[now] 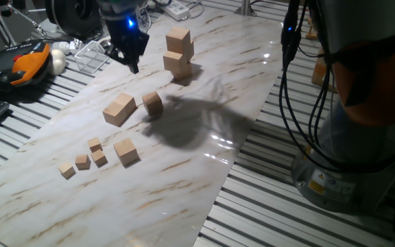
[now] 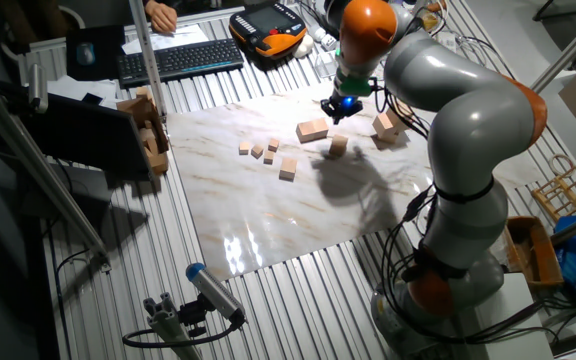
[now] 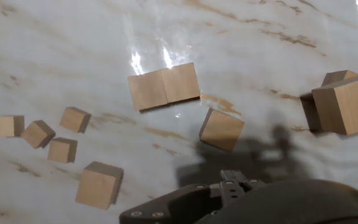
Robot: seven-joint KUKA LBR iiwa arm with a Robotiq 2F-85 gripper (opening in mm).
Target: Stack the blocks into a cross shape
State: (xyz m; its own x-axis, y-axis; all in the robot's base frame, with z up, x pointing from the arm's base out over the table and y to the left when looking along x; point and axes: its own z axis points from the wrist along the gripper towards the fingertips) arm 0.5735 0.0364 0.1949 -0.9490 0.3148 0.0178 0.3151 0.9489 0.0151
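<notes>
Several light-tan wooden blocks lie on the marble-patterned surface (image 1: 204, 171) while the gripper (image 1: 133, 65) hangs above it, near the far edge, holding nothing. A pair of blocks (image 3: 164, 86) lying side by side and touching sits just below and ahead of the fingers; in one fixed view it reads as a single long piece (image 1: 119, 108). A single block (image 3: 221, 129), turned at an angle, rests just beside that pair. Another lone block (image 1: 126, 151) sits nearer the front of the surface, next to four tiny cubes (image 1: 88, 158) clustered loosely together. Farther along, well apart from the fingers, a stack of blocks (image 1: 178, 53) stands at least two high, the top one (image 1: 178, 40) set askew on those under it.

The fingers are closed, though this is hard to see: in one fixed view they appear only as a dark tip under a blue light, and in the hand view the black gripper body reaches in only at the bottom edge of the picture. That view also cuts the stack off at the right edge. In the other fixed view the grey and orange arm (image 2: 448, 110) hides part of the stack.
</notes>
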